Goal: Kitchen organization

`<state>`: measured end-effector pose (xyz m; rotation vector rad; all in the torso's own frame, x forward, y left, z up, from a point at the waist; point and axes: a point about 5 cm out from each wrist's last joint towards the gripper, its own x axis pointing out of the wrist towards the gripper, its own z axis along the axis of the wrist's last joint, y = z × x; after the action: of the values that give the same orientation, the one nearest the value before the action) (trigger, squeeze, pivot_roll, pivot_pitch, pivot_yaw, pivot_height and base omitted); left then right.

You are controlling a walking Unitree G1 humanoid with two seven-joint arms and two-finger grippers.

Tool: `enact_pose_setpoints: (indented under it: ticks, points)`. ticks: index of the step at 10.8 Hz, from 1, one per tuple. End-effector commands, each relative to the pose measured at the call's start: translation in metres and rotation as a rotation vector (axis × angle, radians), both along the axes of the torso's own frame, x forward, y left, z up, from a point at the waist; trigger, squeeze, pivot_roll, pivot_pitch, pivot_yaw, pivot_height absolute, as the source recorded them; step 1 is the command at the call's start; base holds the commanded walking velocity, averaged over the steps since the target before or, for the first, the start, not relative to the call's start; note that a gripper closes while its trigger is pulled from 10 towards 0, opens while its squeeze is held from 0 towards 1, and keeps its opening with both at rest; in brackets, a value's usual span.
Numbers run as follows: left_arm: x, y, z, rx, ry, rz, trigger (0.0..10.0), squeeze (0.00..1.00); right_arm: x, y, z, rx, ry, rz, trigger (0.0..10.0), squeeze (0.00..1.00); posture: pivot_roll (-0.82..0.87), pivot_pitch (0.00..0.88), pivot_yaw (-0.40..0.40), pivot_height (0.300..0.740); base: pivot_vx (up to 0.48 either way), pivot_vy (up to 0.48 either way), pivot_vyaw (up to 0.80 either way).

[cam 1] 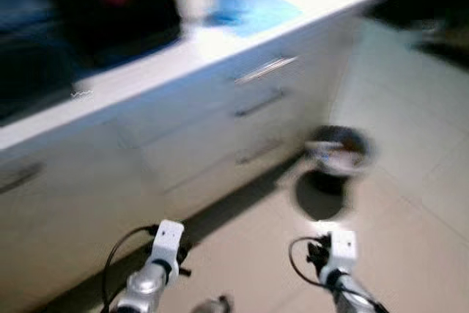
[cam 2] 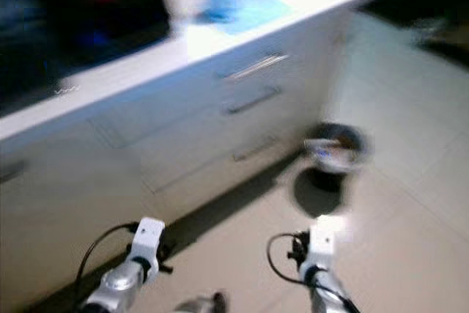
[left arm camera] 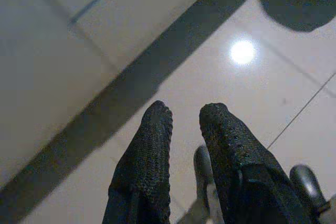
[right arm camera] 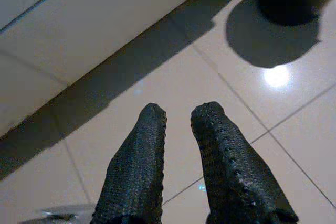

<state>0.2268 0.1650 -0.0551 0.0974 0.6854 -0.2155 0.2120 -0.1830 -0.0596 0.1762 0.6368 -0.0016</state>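
White kitchen counter (cam 1: pixel 220 45) with long metal drawer handles (cam 1: pixel 265 69) runs across the blurry head views, and honestly that's the main thing to organise around. On top of the counter sits a light blue cloth-like thing (cam 1: pixel 245 6) and, further along, a big dark blocky item (cam 1: pixel 110 5), too smeared to identify. Just off the counter's base, a dark round bin (cam 1: pixel 335 153) stands on the pale glossy tiled floor (cam 1: pixel 410 181). Both arms hang low in front of the counter. Left gripper (left arm camera: pixel 184 116) and right gripper (right arm camera: pixel 177 111) each have jaws only narrowly apart, holding nothing, touching nothing, just floor tiles below them.
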Motion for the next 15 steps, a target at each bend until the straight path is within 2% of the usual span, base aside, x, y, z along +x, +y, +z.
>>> enact_pose_setpoints:
  ticks: [1, 10, 15]
  points:
    - [-0.0051, 0.0019, -0.0036, 0.005, 0.024, 0.005, 10.0, 0.0, -0.0056, -0.0002, -0.0038, 0.014, 0.022, -0.005, 10.0, 0.0, -0.01, 0.119, 0.083, 0.74, 0.0, 0.0, 0.8]
    - [-0.0046, 0.0022, -0.0034, 0.007, 0.024, 0.012, 10.0, 0.0, -0.0079, -0.0012, -0.0062, 0.014, 0.049, -0.003, 10.0, 0.0, -0.01, 0.12, 0.081, 0.74, 0.0, 0.0, 0.8]
    - [-0.0041, 0.002, -0.003, 0.004, 0.02, 0.018, 10.0, 0.0, -0.0075, -0.0005, -0.0062, 0.02, 0.051, 0.003, 10.0, 0.0, -0.01, 0.119, 0.079, 0.74, 0.0, 0.0, 0.0]
